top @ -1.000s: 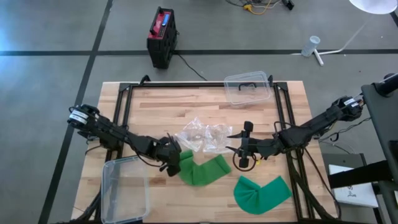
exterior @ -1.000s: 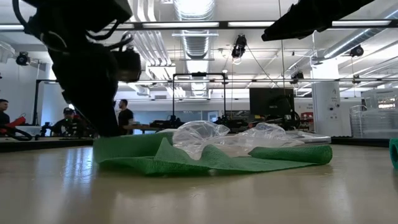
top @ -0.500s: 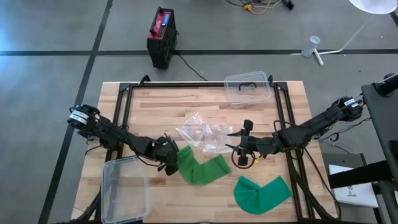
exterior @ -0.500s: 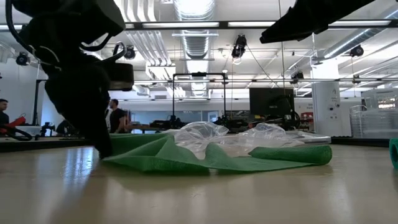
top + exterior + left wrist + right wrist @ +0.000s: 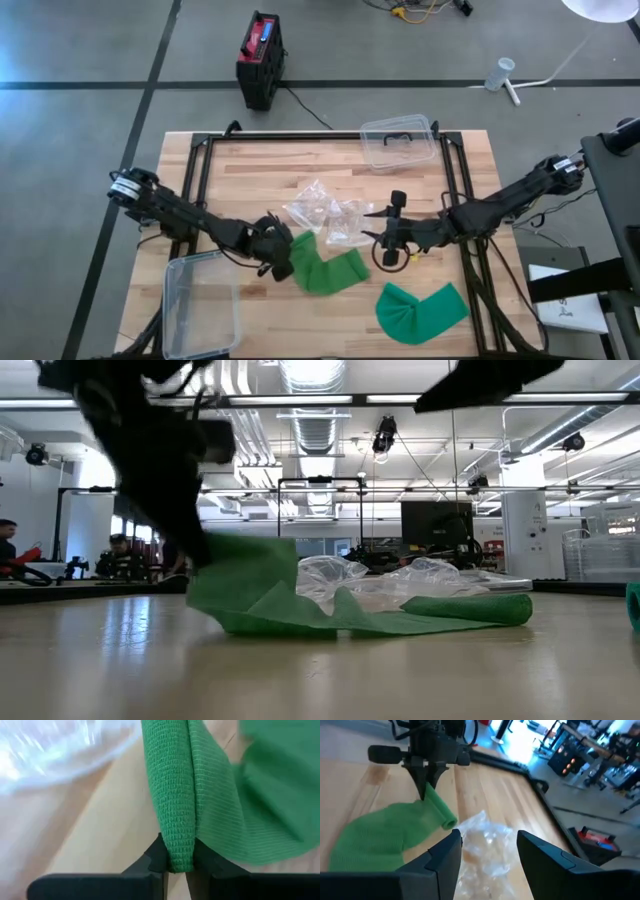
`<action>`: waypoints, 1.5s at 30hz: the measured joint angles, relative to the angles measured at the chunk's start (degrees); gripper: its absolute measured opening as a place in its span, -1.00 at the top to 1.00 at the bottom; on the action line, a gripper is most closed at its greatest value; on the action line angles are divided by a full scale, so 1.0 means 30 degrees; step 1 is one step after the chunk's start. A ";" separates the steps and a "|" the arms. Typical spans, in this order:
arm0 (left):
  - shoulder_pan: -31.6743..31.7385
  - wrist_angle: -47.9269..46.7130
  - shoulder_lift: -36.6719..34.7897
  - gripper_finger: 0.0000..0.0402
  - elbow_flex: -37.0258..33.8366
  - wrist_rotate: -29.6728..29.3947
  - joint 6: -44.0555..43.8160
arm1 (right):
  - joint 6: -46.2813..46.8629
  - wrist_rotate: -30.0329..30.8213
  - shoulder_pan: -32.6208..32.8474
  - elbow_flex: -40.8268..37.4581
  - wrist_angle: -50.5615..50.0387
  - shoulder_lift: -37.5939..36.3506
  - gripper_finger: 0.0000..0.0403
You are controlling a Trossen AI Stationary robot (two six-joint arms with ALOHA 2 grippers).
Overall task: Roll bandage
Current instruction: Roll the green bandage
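Broadly, the wooden surface [image 5: 250, 160] carries two clear plastic tubs, one at its far edge [image 5: 398, 142] and one at its near left corner [image 5: 203, 303], with crumpled clear wrapping [image 5: 330, 217] lying mid-surface. Just nearer than the wrapping lies a green bandage [image 5: 325, 268], its left end pinched and lifted by the closed left pincer [image 5: 281, 256], while a second green bandage [image 5: 422, 311] lies near the front right. Smaller still, the right pincer [image 5: 391, 243] hovers beside the wrapping with its fingers parted, holding nothing.

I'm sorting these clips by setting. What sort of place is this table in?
Most likely a robotics lab or workshop. Beyond the wooden table the low view shows exposed ceiling ducts, long strip lights and people seated at benches. The floor around the table is bare grey concrete.
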 joint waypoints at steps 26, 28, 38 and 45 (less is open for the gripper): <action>-0.3089 -0.6799 0.1815 0.82 1.2094 -1.1796 0.9389 | -0.3511 -0.5002 -0.0831 0.4738 0.0544 0.0253 0.08; -0.3280 -0.6735 0.2064 0.82 1.2163 -1.1806 0.9609 | -0.3997 -0.4962 -0.0831 0.5049 0.0084 0.0262 0.08; -0.3540 -0.5941 0.2273 0.82 1.2164 -1.1799 1.0797 | -0.4046 -0.5011 -0.0831 0.5200 0.0134 0.0739 0.08; -0.3548 -0.5939 0.2266 0.82 1.2164 -1.1804 1.2103 | -0.4681 -0.4543 -0.0831 0.5273 -0.0050 0.0750 0.08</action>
